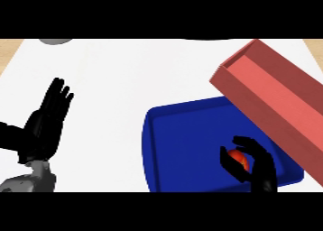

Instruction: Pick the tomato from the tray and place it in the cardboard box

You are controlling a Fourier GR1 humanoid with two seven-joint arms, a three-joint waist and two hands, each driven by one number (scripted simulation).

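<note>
Halfway at most: right hand (252,159) curled round tomato (238,158) over tray (184,149); carrying to cardboard box (284,108) left; left hand (48,122) open, resting.

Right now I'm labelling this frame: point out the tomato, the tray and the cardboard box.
tomato (238,158): head view, red skin showing between the right hand's fingers.
tray (184,140): head view, bare blue floor.
cardboard box (284,101): head view, its long reddish side wall.
</note>
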